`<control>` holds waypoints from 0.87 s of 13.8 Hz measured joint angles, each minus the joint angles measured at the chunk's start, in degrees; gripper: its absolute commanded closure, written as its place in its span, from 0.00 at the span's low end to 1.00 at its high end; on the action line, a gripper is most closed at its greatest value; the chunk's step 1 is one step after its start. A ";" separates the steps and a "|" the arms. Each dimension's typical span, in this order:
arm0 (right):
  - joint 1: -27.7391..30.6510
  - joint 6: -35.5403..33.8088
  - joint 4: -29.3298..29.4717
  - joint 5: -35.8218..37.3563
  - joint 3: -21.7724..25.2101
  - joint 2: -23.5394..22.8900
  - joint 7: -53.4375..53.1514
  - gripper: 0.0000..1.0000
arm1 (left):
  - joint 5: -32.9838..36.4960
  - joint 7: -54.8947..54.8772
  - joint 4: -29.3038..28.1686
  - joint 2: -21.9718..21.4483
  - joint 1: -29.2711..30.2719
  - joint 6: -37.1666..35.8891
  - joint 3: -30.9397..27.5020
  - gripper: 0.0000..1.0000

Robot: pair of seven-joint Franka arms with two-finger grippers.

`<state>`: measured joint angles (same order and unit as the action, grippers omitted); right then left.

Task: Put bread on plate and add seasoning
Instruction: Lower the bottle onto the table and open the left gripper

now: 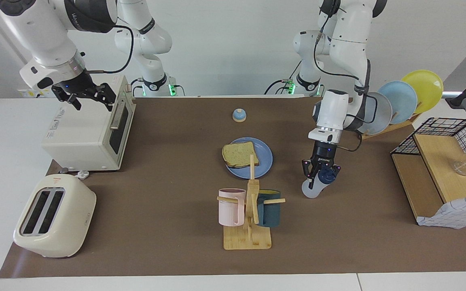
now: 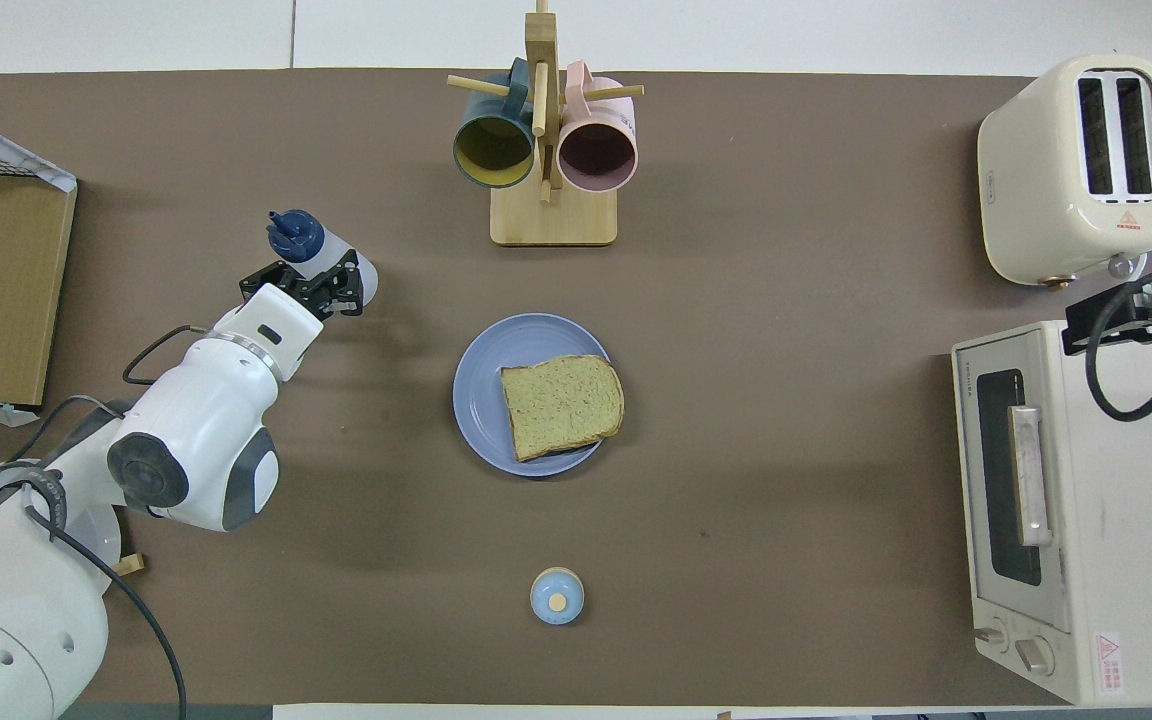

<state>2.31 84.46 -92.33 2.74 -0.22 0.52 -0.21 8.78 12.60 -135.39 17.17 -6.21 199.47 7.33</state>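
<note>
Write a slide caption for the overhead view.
Left gripper grips the seasoning bottle on the table; bread lies on the blue plate.

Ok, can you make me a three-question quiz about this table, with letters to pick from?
1. Where is the bread? A on the floor. B on the blue plate. C held up in the air.
2. How many mugs hang on the wooden rack? A one. B two. C four.
3. The seasoning bottle is: A tilted, held by the left gripper. B lying flat alone. C upside down over the bread.
Answers: B, the slice lies on the plate; B, one is pink, one dark blue; A, the gripper clasps it as it leans.
</note>
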 measured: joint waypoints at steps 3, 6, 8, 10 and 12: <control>0.00 0.00 0.00 0.00 0.00 0.00 0.00 0.00 | 0.02 -0.08 -0.02 0.04 0.00 0.00 0.00 0.00; 0.00 0.00 0.00 0.00 0.00 0.00 0.00 0.00 | 0.09 -0.10 -0.21 0.04 0.00 0.00 0.00 0.00; 0.00 0.00 0.00 0.00 0.00 0.00 0.00 0.00 | 0.17 -0.11 -0.53 0.04 -0.01 0.00 0.02 0.00; 0.00 0.00 0.00 0.00 0.00 0.00 0.00 0.00 | 0.20 -0.12 -0.63 0.04 -0.02 0.00 0.03 0.00; 0.00 0.00 0.00 0.00 0.00 0.00 0.00 0.00 | 0.20 -0.12 -0.64 0.04 -0.02 0.00 0.03 0.00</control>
<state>2.31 84.46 -92.33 2.74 -0.22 0.53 -0.21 8.98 12.48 -136.03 17.21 -6.23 199.47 7.36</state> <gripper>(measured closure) 0.000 0.000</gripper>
